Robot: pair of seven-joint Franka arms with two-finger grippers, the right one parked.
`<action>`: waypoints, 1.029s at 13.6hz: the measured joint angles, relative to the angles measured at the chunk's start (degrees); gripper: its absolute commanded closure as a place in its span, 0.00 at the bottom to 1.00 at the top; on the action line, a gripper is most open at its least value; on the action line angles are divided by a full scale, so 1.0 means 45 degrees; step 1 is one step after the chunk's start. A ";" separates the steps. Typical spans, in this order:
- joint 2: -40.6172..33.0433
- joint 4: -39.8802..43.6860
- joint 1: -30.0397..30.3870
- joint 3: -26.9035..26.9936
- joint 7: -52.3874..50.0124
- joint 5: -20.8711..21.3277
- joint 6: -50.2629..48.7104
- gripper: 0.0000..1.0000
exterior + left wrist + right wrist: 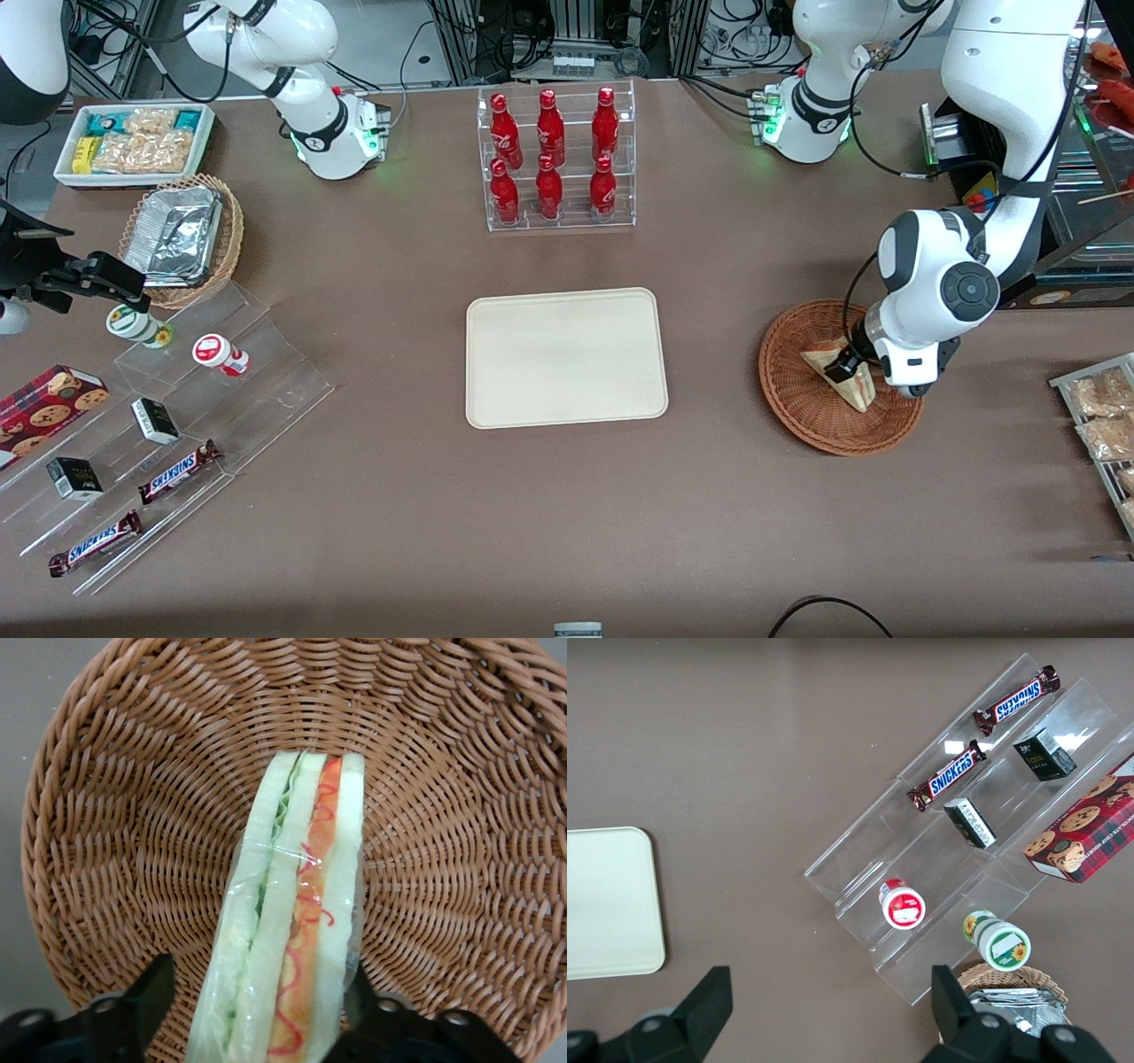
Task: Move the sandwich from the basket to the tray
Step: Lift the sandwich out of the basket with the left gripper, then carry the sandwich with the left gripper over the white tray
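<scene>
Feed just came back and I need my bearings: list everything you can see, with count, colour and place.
sandwich: 1, white bread with red, orange, green filling, wrapped, in the basket
basket: 1, reddish-brown wicker, toward the working arm's end
tray: 1, cream, mid-table, nothing on it
soda bottles: 6, red, in a clear rack farther from the front camera than the tray
tan basket: 1, holds foil containers, toward the parked arm's end
white box: 1, bagged snacks inside
Snickers bars: 2, brown, on the clear stepped shelf
cookie box: 1, red
pincer: 1, black, above the basket, fingers either side of the sandwich, open
</scene>
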 measured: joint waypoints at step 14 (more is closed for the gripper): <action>-0.0273 0.3835 -0.0102 -0.2516 0.0353 -0.0001 -0.5338 1.00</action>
